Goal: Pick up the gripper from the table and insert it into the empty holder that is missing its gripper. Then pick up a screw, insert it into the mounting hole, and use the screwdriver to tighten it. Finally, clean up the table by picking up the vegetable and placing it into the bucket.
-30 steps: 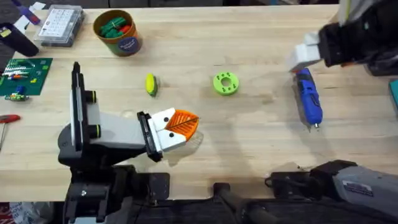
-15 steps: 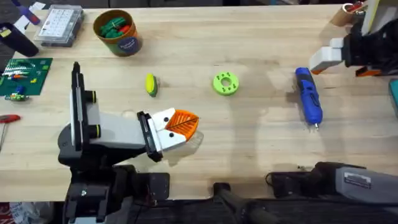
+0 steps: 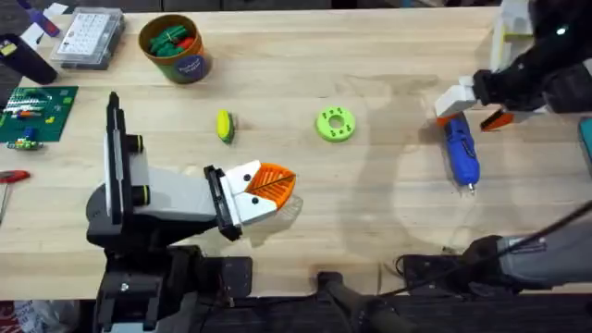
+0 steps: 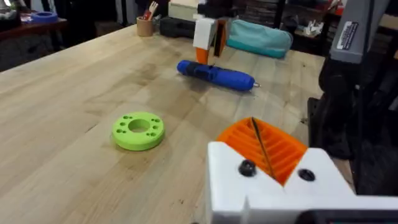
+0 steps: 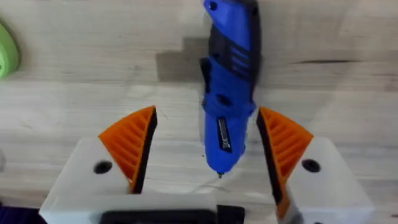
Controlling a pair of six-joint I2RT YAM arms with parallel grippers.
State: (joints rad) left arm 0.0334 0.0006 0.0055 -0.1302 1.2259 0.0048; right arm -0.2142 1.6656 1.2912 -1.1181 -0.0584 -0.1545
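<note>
Overhead: right end effector wide open, straddling screwdriver; left end effector state unclear.

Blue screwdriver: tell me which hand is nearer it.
Right. The right hand straddles the screwdriver, fingers open; the left hand sits far off across the table.

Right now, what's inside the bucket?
The bucket holds green pieces with a bit of red among them, heaped near the rim. Anything beneath them is covered. The yellow vegetable lies on the table.
</note>
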